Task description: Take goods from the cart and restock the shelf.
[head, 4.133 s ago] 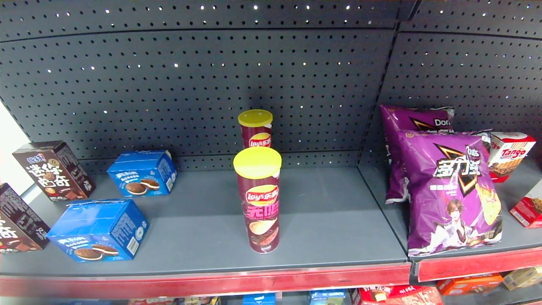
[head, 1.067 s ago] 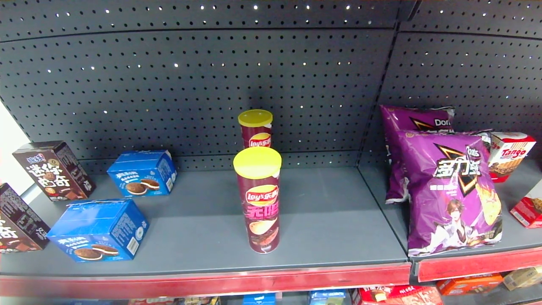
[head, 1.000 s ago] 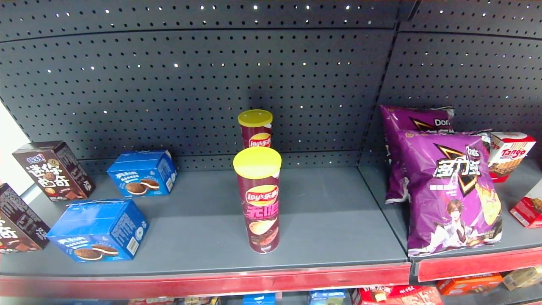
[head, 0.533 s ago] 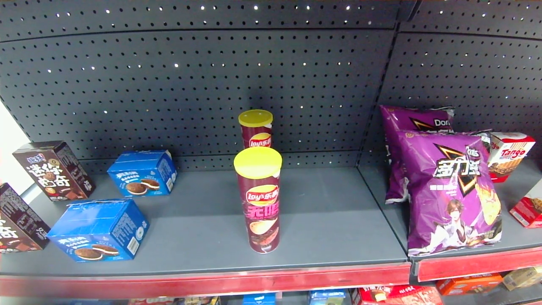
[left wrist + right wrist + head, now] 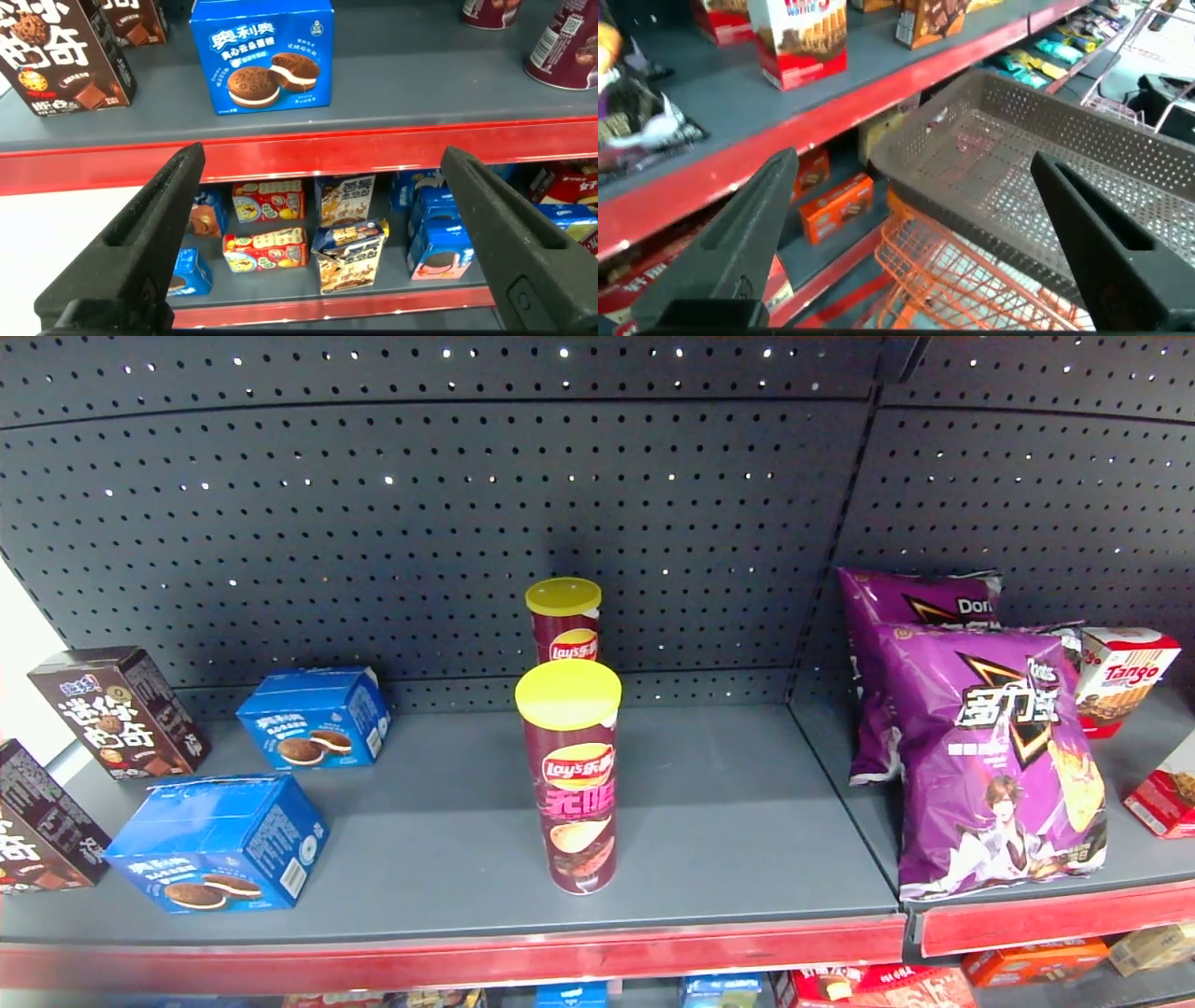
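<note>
Right claw (image 5: 915, 161) is spread wide, holding nothing, pointed at the grey perforated tray (image 5: 1036, 149) of the orange wire cart (image 5: 962, 266), which sits just beside the dark grey metal shelf with the red front lip (image 5: 728, 821). Left claw (image 5: 322, 159) is just as wide, facing that lip, with a blue cardboard cookie box (image 5: 263, 58) on the shelf beyond it.

two cans (image 5: 569, 775) (image 5: 563, 616), two blue boxes (image 5: 217, 845) (image 5: 315, 717), two bags (image 5: 994, 761) (image 5: 920, 597).

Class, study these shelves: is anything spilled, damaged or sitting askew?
Nothing looks spilled. On the lower shelf, one snack box leans crooked, its top looking crumpled, among upright neighbours.
</note>
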You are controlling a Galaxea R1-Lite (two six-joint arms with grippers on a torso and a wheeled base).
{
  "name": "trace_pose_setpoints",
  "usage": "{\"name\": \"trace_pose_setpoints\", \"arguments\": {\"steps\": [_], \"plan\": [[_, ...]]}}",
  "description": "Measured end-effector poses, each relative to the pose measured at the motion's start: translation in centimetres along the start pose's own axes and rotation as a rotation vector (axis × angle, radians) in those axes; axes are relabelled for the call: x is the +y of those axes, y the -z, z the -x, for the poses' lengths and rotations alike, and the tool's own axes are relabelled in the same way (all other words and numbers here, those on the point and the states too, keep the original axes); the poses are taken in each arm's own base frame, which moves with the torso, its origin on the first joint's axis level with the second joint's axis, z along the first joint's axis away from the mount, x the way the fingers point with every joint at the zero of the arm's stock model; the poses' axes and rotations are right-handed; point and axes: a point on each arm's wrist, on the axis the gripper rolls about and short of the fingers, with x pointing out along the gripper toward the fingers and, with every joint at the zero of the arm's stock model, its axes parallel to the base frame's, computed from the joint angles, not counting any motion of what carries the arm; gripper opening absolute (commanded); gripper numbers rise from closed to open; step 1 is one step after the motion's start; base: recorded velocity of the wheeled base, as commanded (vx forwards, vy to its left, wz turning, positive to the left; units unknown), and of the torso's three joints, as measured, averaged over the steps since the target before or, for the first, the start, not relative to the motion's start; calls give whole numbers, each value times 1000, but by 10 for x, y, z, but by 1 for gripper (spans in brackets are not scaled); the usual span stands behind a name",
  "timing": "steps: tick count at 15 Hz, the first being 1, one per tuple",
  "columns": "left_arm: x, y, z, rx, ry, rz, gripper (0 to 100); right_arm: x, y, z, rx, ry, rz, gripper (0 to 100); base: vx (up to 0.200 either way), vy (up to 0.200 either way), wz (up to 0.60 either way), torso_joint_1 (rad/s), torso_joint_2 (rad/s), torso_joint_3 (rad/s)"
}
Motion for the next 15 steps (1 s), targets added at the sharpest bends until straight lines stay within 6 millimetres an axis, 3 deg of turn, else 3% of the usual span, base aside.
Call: {"name": "trace_pose_setpoints", "arguments": {"steps": [4,11,15], "plan": [[0,0,0,0,0,-1,100,4,26,-2,17,-137,-6,100,0,0,0,0,0,0],[0,0,0,-1,-1,0,100,15,36,5,-22,-771,-41,100,0,0,0,0,0,0],[0,0,0,-2,0,0,100,16,40,4,-18,-791,-28,100,0,0,0,0,0,0]]}}
